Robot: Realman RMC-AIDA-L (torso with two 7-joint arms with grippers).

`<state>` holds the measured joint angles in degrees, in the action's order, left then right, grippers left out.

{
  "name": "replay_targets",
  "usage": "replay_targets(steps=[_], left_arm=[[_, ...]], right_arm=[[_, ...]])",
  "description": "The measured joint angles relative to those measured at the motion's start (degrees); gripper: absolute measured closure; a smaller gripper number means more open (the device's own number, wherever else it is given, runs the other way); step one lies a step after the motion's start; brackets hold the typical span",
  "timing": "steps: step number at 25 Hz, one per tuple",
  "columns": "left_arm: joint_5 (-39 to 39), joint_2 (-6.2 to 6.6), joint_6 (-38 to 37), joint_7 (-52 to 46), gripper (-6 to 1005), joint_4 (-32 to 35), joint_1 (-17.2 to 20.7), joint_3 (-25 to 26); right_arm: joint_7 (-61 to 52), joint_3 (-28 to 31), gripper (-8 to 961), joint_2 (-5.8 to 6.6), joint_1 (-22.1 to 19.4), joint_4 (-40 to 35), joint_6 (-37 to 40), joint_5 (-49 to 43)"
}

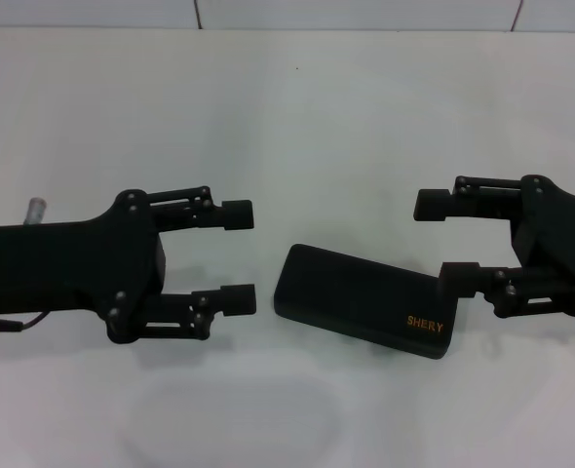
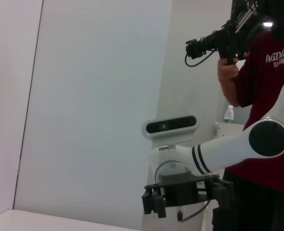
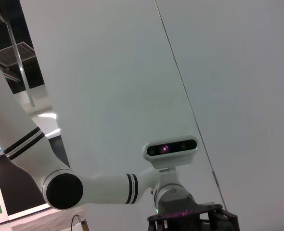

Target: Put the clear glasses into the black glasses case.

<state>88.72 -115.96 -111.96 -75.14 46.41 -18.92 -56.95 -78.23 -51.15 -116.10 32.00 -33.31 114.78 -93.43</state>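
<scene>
In the head view the black glasses case (image 1: 361, 300) lies shut on the white table (image 1: 297, 117), slanted, with orange "SHERY" lettering near its right end. A faint transparent outline near the table's front edge is only a reflection on the table top (image 1: 231, 414). My left gripper (image 1: 239, 256) is open just left of the case, with nothing between its fingers. To the right, my right gripper (image 1: 441, 241) is open too; its nearer fingertip (image 1: 459, 276) is at the case's right end, contact unclear. The left wrist view shows the right arm's gripper (image 2: 180, 198) farther off.
The table's back edge (image 1: 365, 29) meets a white wall. In the left wrist view a person in a dark red shirt (image 2: 267, 86) stands behind the right arm, holding a camera. The right wrist view shows the left arm (image 3: 98, 187) and a wall.
</scene>
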Motion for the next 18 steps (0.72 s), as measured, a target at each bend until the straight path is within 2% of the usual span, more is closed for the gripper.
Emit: replay_targets(steps=[18], left_arm=[[0.09, 0.04, 0.09, 0.00, 245, 0.00, 0.07, 0.00]], right_arm=[[0.00, -0.09, 218, 0.00, -0.01, -0.01, 0.07, 0.08]])
